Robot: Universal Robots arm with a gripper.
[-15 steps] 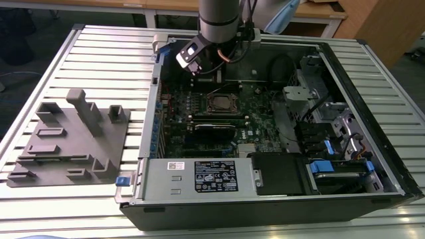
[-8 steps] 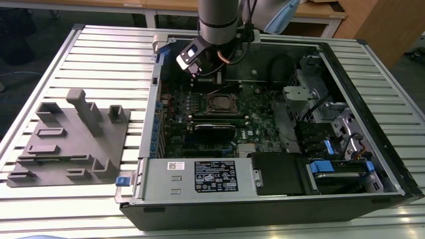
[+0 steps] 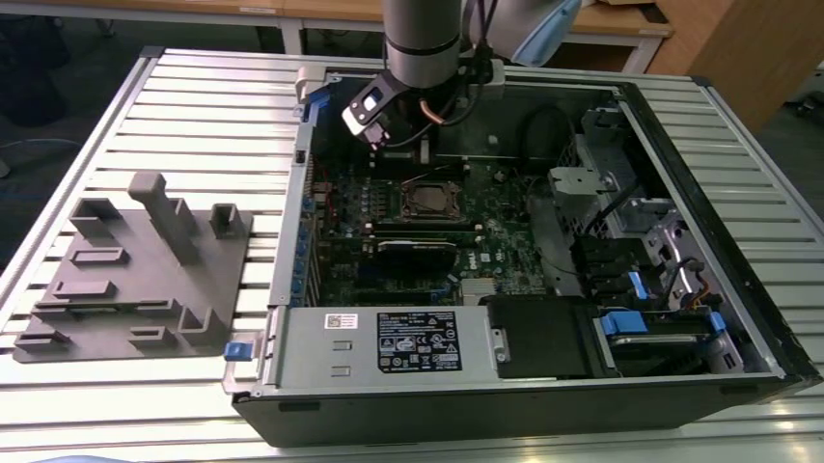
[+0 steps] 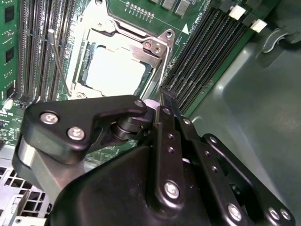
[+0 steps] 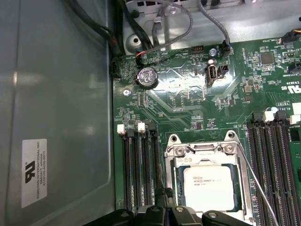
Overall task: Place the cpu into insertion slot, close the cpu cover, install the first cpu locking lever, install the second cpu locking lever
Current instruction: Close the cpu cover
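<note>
Cpu point(image 5: 209, 188), one only, lies flat in the insertion slot point(image 5: 178, 186) with its metal top up. It is square, so it has no long axis, and its edges run parallel to the memory slots point(image 5: 141, 174). One cpu cover point(image 5: 202, 150) lies lowered around it. One wire lever point(image 5: 256, 183) slants alongside. The gripper point(image 5: 165, 194), fingers together, hangs just beside the cover.

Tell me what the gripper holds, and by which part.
Nothing visibly held: the gripper hovers beside the cpu, which lies under the cpu cover.
</note>
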